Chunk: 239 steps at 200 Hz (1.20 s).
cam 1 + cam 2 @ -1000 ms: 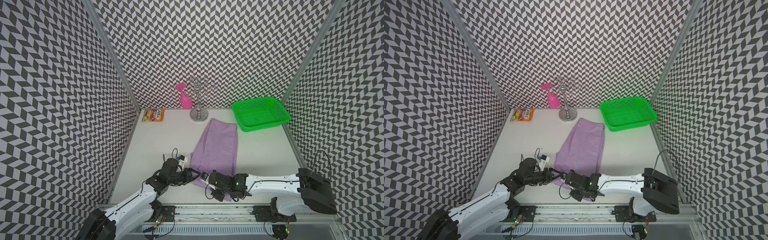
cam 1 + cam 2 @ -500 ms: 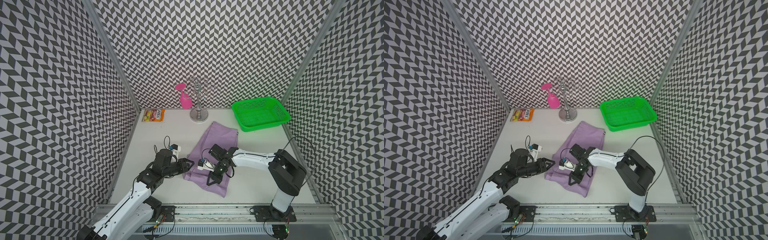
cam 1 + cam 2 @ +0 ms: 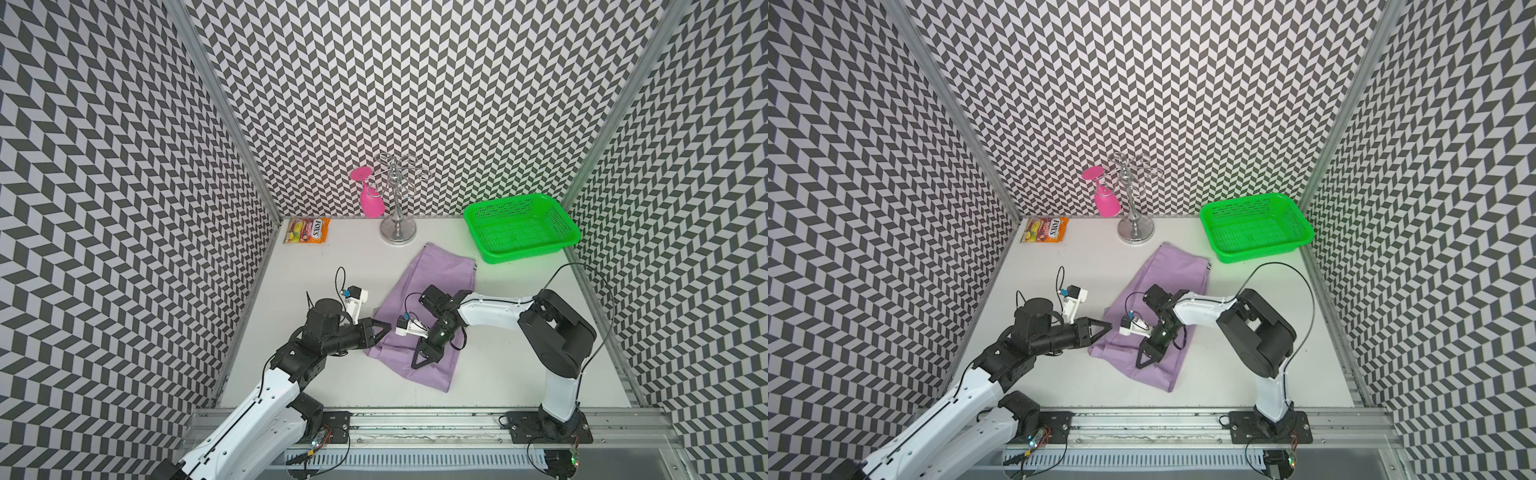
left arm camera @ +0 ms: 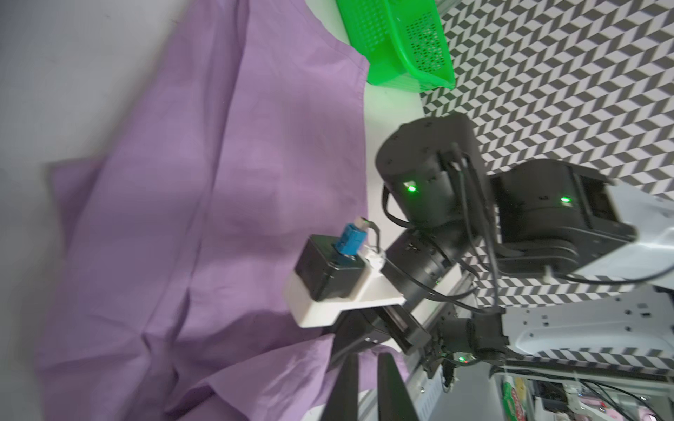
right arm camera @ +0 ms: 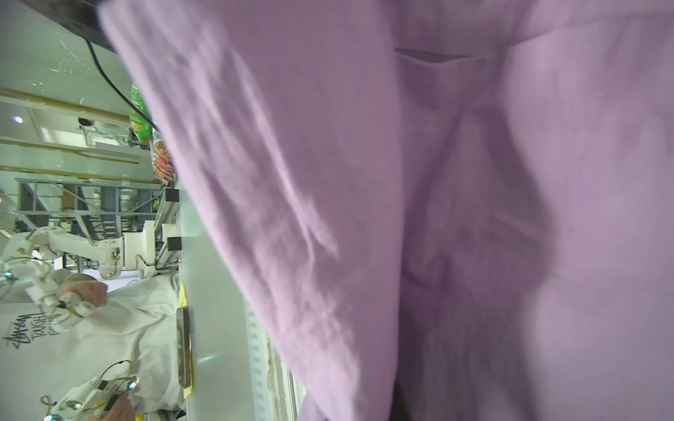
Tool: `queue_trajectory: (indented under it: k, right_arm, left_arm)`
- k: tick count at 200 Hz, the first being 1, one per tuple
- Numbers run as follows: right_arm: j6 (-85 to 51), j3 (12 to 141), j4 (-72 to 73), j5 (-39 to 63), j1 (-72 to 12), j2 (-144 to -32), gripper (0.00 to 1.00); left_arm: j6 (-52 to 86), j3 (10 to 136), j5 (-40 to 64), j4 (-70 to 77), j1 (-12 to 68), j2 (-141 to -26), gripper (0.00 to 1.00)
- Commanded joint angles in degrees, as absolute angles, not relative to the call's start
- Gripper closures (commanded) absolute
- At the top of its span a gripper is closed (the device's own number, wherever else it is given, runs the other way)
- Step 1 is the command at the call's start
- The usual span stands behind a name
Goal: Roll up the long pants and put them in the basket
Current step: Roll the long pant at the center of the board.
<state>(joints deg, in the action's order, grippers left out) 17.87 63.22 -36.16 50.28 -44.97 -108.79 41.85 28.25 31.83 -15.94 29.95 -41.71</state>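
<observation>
White table (image 3: pixel 332 270) inside zigzag-patterned walls; the long pants (image 3: pixel 436 282), lilac, lie spread across its middle, running from far centre toward the near edge, rumpled at the near end; a green basket (image 3: pixel 525 254) sits in the far right corner; the left gripper (image 3: pixel 386 327) has its jaws drawn together at the cloth's left edge; the right gripper (image 3: pixel 419 362), jaws closed, points down onto the cloth; whether either pinches fabric cannot be told; at the far wall stands a chrome rack (image 3: pixel 398 232) with a pink glass (image 3: pixel 371 203) hanging upside down; a sweets packet (image 3: pixel 307 230) lies to its left.
</observation>
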Motion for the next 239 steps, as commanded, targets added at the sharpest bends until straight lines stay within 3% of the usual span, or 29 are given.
queue_trajectory:
  k: [1, 60, 75, 102, 131, 168, 210, 239]
  right_arm:
    - [18.5, 64.1, -33.4, 55.4, -43.1, -109.7, 1.00]
    - [17.8, 62.9, -31.3, 56.9, -41.9, -111.1, 1.00]
    - [17.6, 62.7, -31.3, 56.1, -42.1, -111.3, 1.00]
    - [16.7, 61.4, -30.0, 54.9, -42.1, -111.0, 1.00]
    - [15.6, 60.9, -28.5, 54.3, -42.1, -110.9, 1.00]
    - [14.5, 60.3, -27.4, 53.5, -42.1, -110.0, 1.00]
    - [13.8, 60.7, -27.2, 53.3, -42.0, -110.5, 0.94]
    - [11.4, 60.5, -26.9, 51.3, -41.7, -109.2, 0.79]
  left_arm:
    - [42.7, 25.2, 33.4, -14.6, 33.4, -41.1, 1.00]
    - [50.2, 13.1, 27.5, -9.1, 36.4, -32.5, 1.00]
    - [51.5, 11.4, 23.0, -6.6, 35.7, -36.0, 1.00]
    - [50.1, 14.3, 24.1, 5.4, 35.4, -46.5, 1.00]
    - [45.8, 20.3, 23.1, 4.4, 35.1, -53.3, 1.00]
    - [46.7, 16.1, 24.5, 6.8, 30.9, -55.6, 1.00]
    - [43.3, 13.8, 24.0, 6.6, 27.3, -60.3, 1.00]
    - [42.8, 13.9, 23.9, 6.5, 26.8, -64.9, 1.00]
